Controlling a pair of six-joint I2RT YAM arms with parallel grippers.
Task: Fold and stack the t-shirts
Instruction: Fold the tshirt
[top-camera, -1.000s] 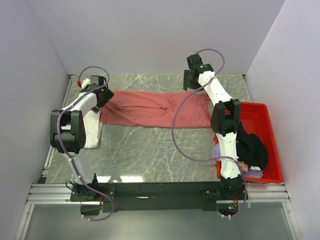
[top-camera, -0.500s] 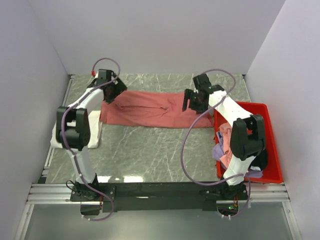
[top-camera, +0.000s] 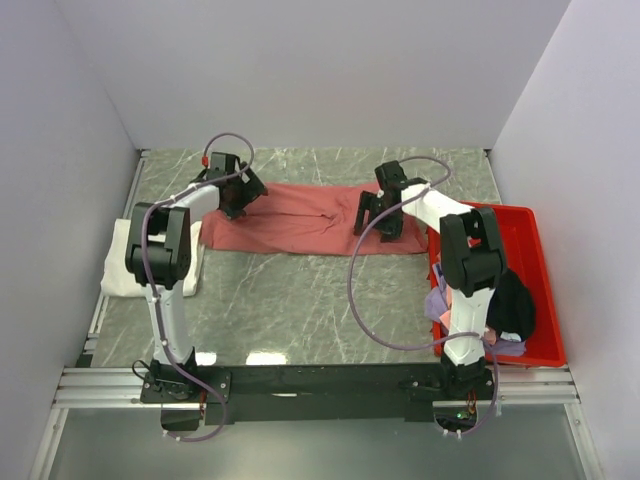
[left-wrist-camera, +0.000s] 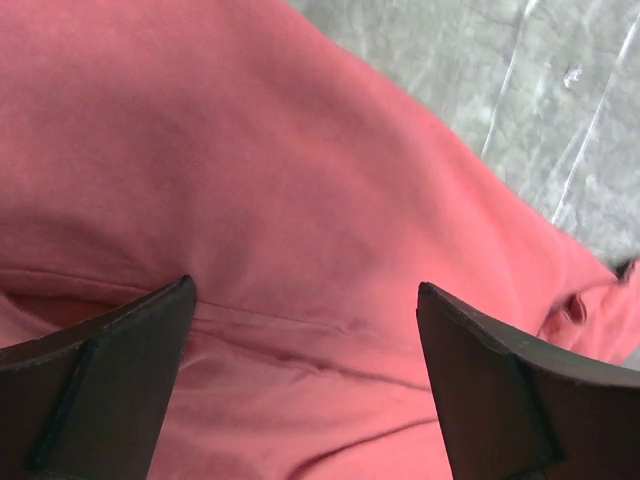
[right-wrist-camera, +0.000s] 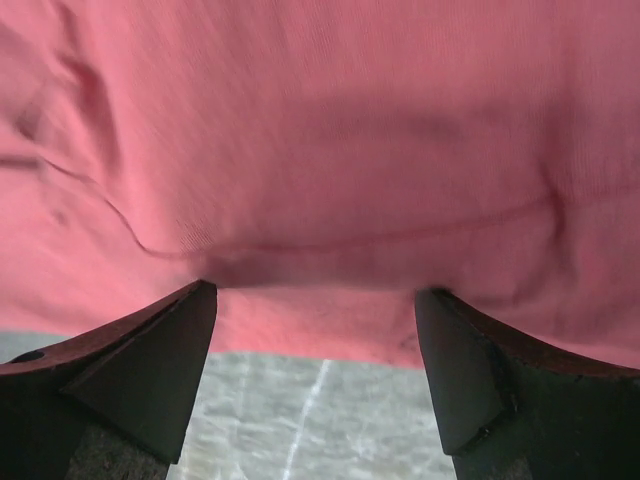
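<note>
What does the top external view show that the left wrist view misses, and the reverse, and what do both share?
Only the top external view shows the red tray, the black t-shirt in it, the white t-shirt at the far left and the right gripper. Only the left wrist view shows a seam in the cloth close up and the left gripper with jaws wide apart. Both show the dusty red t-shirt on the marble table.

Marble table (top-camera: 300, 300): red t-shirt (top-camera: 300, 215), white t-shirt (top-camera: 116, 272), tray (top-camera: 527, 236).
</note>
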